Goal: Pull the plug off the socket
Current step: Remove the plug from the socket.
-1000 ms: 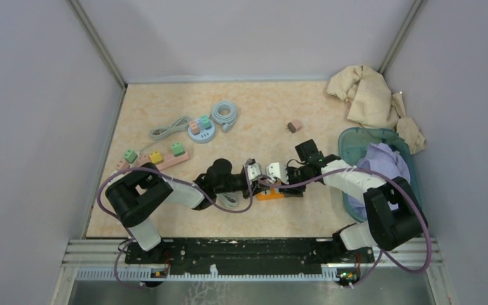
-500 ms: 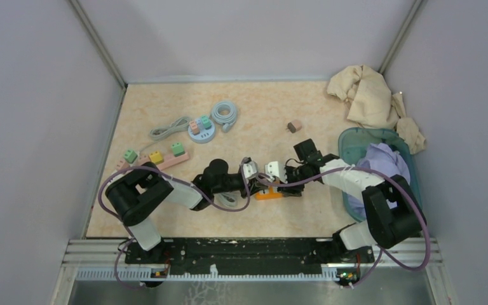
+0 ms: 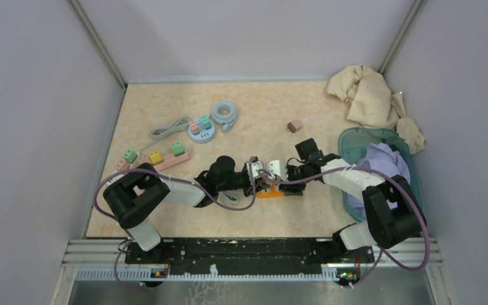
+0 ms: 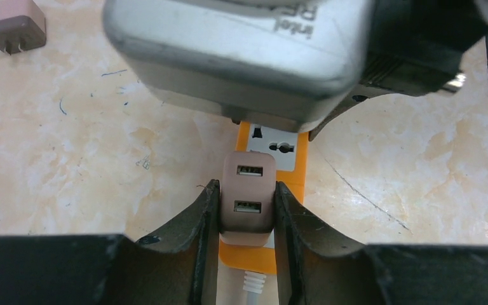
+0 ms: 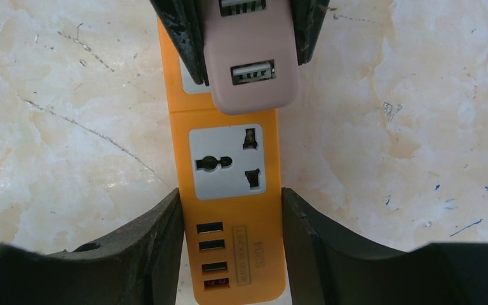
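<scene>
Left wrist view: the pink USB charger plug (image 4: 248,170) is seen clamped between the fingers of the left tool (image 4: 246,203), which is closed narrowly on its two sides. The plug sits over the orange power strip (image 4: 297,185), near the end where the white cord leaves it. An unused universal socket (image 4: 277,141) lies just beyond it.

In the right wrist view, the right tool (image 5: 230,206) is closed across the width of the strip, one finger pressed to each long edge, beside its row of small USB ports. The strip is thus pinned to the bench (image 3: 267,108) near its middle front, between the two arms.

The step in hand is judged to be the extraction itself: both grips are made and the plug is not yet clear of the strip. Whether its prongs have begun to leave cannot be told. A straight lift along the prong axis is called for next, with the strip kept pressed down by the right tool. A tilted pull could bind the prongs or drag the strip.

Only one container is seen, a teal basket (image 3: 356,136) at the right edge of the bench, and a lavender cloth (image 3: 384,166) is heaped in it. A beige cloth (image 3: 368,95) lies outside, just behind it.
</scene>
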Tool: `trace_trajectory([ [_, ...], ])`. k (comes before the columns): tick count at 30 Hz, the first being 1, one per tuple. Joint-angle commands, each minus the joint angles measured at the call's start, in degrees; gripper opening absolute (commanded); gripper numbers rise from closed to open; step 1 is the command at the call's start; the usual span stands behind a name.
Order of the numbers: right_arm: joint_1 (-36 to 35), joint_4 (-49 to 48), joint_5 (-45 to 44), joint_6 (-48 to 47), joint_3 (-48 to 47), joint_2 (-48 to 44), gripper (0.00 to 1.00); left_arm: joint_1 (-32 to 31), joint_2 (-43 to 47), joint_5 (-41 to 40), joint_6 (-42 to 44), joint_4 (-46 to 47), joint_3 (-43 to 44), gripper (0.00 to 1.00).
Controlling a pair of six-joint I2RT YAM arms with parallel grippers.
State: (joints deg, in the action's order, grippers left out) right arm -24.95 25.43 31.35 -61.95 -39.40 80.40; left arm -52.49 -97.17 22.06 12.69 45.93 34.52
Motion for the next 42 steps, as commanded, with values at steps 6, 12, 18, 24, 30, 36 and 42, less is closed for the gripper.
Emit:
trace_trajectory([
  [6, -0.19, -1.25, -1.91, 3.72, 1.89, 1.39, 0.00, 2.68, 0.55, 2.05, -13.99, 13.43, -2.96, 0.00],
  [12, -0.19, -1.41, -1.73, 4.10, 2.13, 1.25, 0.00, 2.04, 2.00, 1.21, -8.78, 14.21, -5.63, 0.00],
  [18, -0.19, -1.63, -1.63, 4.36, 2.14, 1.25, 0.00, -1.26, 4.72, -1.66, 1.61, 2.21, -1.59, 0.00],
  [24, -0.19, -1.69, -1.65, 4.47, 2.29, 1.16, 0.00, -0.99, 5.54, -1.90, -4.85, 4.08, 0.30, 0.01],
  [30, -0.19, -1.67, -1.60, 4.46, 2.37, 1.10, 0.00, 1.83, 3.78, 2.21, -16.43, 15.06, -1.00, 0.01],
  [36, -0.19, -1.74, -1.65, 4.62, 2.57, 1.03, 0.00, 3.85, 4.01, 2.15, -19.28, 23.88, -5.01, 0.01],
  [42, -0.19, -1.91, -1.89, 4.80, 2.40, 1.33, 0.00, -0.61, 7.19, -1.98, 0.23, -1.96, 2.30, 0.00],
])
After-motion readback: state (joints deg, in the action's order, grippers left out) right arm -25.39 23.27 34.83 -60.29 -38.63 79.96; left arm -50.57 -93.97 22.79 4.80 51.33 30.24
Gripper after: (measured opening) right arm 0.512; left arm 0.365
